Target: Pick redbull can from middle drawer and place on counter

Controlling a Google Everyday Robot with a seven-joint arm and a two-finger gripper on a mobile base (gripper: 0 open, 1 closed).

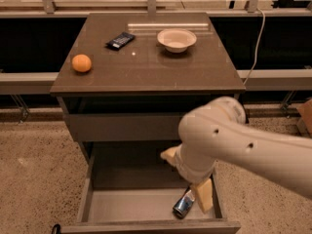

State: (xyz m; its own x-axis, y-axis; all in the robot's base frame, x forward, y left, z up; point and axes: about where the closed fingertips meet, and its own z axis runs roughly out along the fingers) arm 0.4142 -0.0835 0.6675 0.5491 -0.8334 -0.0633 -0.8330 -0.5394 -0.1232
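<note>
My fingers (pixel 186 183) hang inside the open middle drawer (pixel 124 206), spread apart and holding nothing. One cream fingertip (pixel 204 199) sits just at 3 o'clock of the redbull can (pixel 183 204); the other is up toward 10 o'clock. The can lies on its side in the drawer floor's 5 o'clock corner, its long axis running from 1 to 7 o'clock. I judge I must straddle it across that axis before lifting it to the bench (pixel 146 67).

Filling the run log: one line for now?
phase: reach | gripper: in middle drawer, beside redbull can | redbull can: lying on drawer floor | counter: can not placed
</note>
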